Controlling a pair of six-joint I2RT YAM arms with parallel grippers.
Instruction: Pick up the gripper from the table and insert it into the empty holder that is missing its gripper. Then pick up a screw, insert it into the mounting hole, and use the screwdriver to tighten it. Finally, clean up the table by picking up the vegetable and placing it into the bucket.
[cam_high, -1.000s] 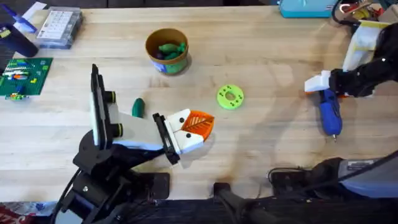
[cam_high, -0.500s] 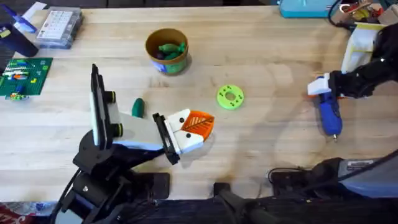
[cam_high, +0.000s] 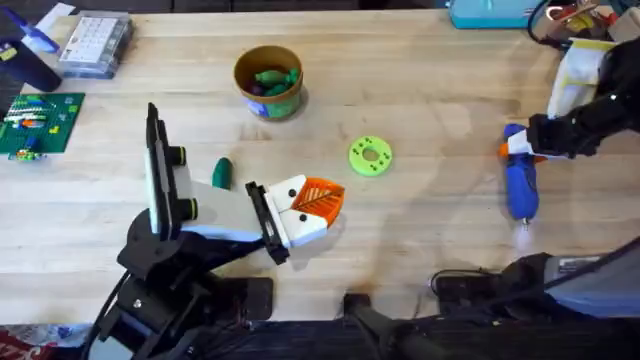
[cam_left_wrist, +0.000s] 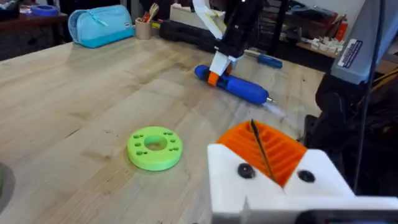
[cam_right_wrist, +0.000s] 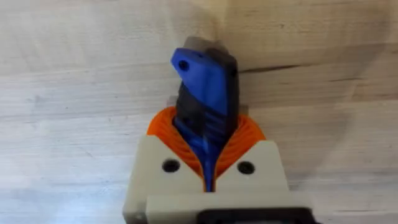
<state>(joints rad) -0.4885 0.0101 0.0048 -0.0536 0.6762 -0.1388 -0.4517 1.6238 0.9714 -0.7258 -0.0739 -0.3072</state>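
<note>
At the right side of the light wooden plank table (cam_high: 420, 90), the right gripper (cam_right_wrist: 208, 163) is clamping its orange ribbed pads on the butt end of the blue cylindrical electric screwdriver (cam_high: 520, 180), whose thin metal bit is pointing toward the near edge. The tool looks rigid, smooth and fairly heavy, so an end grip may let it swing; holding nearer the middle seems safer. The left gripper (cam_left_wrist: 268, 152) is sitting closed and empty at near centre, beside the bright green flat ring (cam_high: 370, 155).
</note>
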